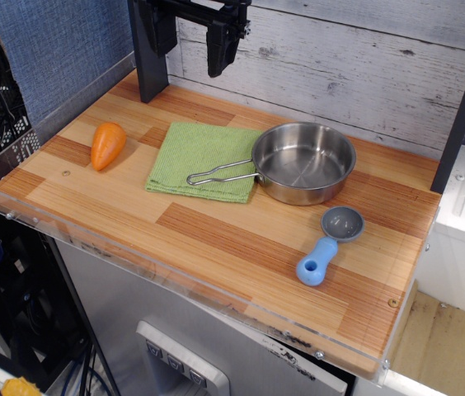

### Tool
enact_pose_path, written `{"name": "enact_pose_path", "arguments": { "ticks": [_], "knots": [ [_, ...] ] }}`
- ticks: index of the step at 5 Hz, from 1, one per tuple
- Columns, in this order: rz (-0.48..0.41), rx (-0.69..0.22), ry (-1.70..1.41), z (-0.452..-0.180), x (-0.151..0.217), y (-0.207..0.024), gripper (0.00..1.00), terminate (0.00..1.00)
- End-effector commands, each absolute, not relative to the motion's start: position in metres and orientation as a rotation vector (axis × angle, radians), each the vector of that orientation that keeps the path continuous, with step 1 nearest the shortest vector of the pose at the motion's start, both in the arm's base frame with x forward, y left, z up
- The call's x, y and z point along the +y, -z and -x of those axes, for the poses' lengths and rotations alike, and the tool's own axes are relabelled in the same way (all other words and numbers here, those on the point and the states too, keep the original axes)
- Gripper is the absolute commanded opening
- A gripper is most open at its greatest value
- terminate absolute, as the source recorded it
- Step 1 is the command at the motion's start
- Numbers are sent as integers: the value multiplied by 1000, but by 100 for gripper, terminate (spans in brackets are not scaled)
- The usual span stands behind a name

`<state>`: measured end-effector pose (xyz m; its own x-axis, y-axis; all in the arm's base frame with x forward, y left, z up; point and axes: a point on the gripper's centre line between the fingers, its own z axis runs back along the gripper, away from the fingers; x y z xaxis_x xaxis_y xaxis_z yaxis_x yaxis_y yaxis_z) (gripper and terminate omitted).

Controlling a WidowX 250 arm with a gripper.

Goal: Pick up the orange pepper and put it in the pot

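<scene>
The orange pepper (107, 145) lies on its side on the wooden tabletop at the left, just left of a green cloth. The pot (303, 162) is a shiny steel pan standing at the middle right, empty, with its wire loop handle (220, 174) reaching left over the cloth. My gripper (223, 48) hangs high at the back of the table, black, fingers pointing down, well above and behind both things. It holds nothing. Its fingers stand wide apart, and the gap shows plainly.
A green cloth (198, 158) lies flat between pepper and pot. A grey-and-blue scoop (330, 245) lies in front of the pot at the right. A clear plastic lip (18, 157) edges the table. A white plank wall (356, 66) stands behind.
</scene>
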<state>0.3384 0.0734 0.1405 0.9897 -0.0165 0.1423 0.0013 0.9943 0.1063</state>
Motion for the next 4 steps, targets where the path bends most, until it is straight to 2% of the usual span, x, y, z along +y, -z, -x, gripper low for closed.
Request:
{"name": "enact_pose_path", "arguments": {
  "ticks": [1,2,3,4],
  "knots": [
    [-106,-144,9,-338,73,-140,100,0],
    [-49,-153,-21,-344,90,-140,100,0],
    [-57,-154,-44,-345,112,-136,100,0],
    [-26,-137,-124,-336,157,-122,100,0]
  ]
}}
